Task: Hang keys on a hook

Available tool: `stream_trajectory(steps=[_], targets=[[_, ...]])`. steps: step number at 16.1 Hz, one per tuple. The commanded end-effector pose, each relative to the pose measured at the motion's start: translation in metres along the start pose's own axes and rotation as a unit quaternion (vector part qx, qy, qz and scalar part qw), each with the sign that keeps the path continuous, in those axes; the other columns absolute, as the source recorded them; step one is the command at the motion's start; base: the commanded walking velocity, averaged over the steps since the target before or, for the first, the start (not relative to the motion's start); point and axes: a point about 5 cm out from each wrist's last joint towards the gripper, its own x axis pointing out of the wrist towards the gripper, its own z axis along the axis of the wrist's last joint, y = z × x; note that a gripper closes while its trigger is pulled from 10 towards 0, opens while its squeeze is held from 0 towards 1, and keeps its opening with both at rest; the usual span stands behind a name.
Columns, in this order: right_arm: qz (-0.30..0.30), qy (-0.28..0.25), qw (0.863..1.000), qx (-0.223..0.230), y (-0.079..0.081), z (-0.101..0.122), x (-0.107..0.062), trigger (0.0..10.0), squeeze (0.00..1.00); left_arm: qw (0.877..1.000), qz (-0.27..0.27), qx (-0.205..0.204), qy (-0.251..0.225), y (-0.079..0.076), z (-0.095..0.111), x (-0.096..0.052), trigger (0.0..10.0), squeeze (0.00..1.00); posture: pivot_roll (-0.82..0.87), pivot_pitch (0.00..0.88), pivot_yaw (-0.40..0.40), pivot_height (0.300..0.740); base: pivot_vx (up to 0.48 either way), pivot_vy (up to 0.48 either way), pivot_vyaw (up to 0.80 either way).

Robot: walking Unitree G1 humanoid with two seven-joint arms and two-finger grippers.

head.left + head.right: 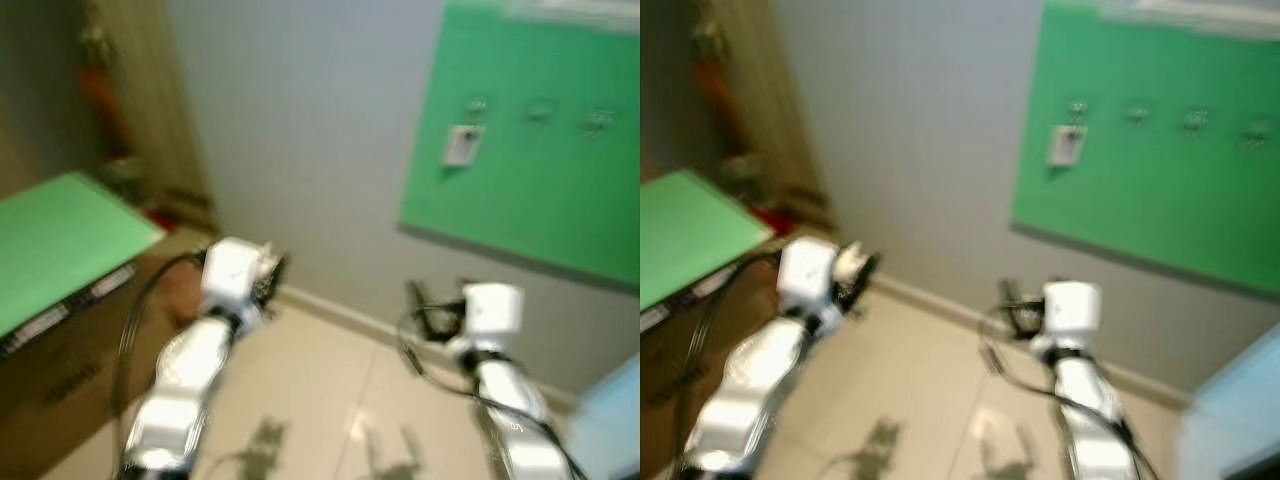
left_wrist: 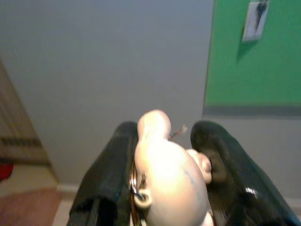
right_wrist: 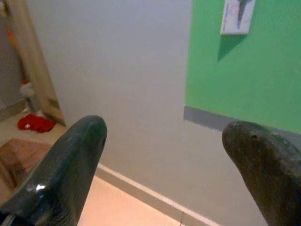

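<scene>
My left gripper [image 2: 164, 134] is shut on the keys: a pale cream charm [image 2: 171, 181] with a small metal ring [image 2: 139, 197] sits between its black fingers [image 2: 110, 169]. In the eye views this gripper [image 1: 266, 270] is held up in front of the grey wall, left of a green board [image 1: 540, 190]. The board carries a row of small hooks [image 1: 540, 111], and a white tag [image 1: 462, 145] hangs from the leftmost one. My right gripper [image 3: 167, 134] is open and holds nothing; it [image 1: 425, 305] points at the wall below the board.
A green-topped cardboard box stands at my left. A tan door or curtain [image 1: 150, 110] and a red item on the floor [image 3: 35, 123] lie in the far left corner. A pale blue object [image 1: 612, 415] is at the lower right. The picture is blurred.
</scene>
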Motion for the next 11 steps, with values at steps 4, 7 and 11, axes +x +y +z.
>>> stream_trajectory(steps=[4, 7, 11], targets=[[-0.012, -0.007, 1.0, -0.014, -0.006, 0.004, 0.005, 10.0, 0.0, 0.999, -0.005, 0.023, -0.024, -0.002, 0.014, 0.012, 0.0, 0.0, -0.05, 0.0, 0.054, 0.74, 0.0, 0.237, -0.62], [-0.02, -0.009, 1.0, -0.016, -0.008, 0.004, 0.003, 10.0, 0.0, 0.999, -0.025, 0.017, -0.021, -0.009, 0.014, 0.015, 0.0, 0.0, -0.05, 0.0, 0.07, 0.74, 0.0, 0.0, 0.0], [-0.017, -0.01, 1.0, -0.019, -0.004, 0.003, 0.005, 10.0, 0.0, 1.0, -0.005, -0.001, -0.019, -0.003, 0.015, 0.019, 0.0, 0.0, -0.06, 0.0, 0.082, 0.74, 0.0, 0.0, 0.0]])
